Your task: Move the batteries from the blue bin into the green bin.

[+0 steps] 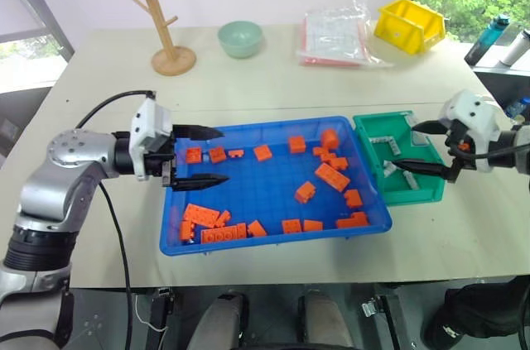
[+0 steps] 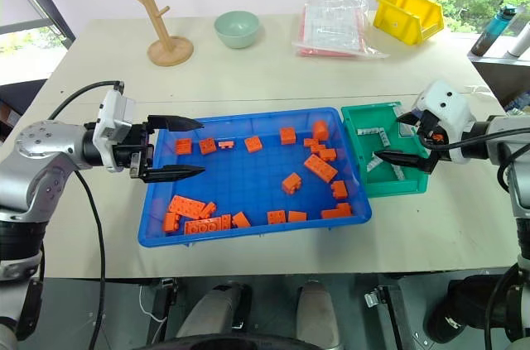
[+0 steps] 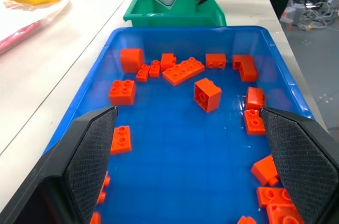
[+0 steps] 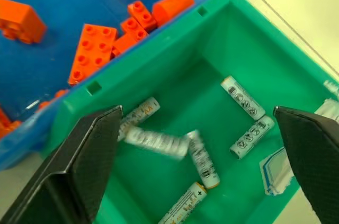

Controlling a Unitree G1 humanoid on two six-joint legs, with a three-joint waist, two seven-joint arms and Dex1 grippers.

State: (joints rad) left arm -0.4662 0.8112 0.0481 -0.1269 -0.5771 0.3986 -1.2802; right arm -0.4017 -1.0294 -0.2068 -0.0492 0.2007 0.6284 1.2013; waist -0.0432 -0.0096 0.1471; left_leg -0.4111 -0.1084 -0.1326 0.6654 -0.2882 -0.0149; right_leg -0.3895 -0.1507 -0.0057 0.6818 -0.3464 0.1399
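The blue bin (image 1: 265, 189) sits at the table's middle and holds several orange bricks (image 1: 331, 176). Touching its right end stands the green bin (image 1: 424, 194). Several silver batteries (image 4: 242, 98) lie on the green bin's floor, one of them (image 4: 156, 142) blurred. My right gripper (image 1: 404, 146) hangs open just above the green bin, with nothing between its fingers; the right wrist view looks at a slant into the bin. My left gripper (image 1: 224, 154) is open and empty, held level over the blue bin's left end and pointing right along it.
At the back of the table stand a yellow bin (image 1: 410, 26), a clear plastic bag (image 1: 335, 35), a pale green bowl (image 1: 240, 38) and a wooden mug tree (image 1: 170, 52). Bottles (image 1: 490, 38) stand beyond the far right corner.
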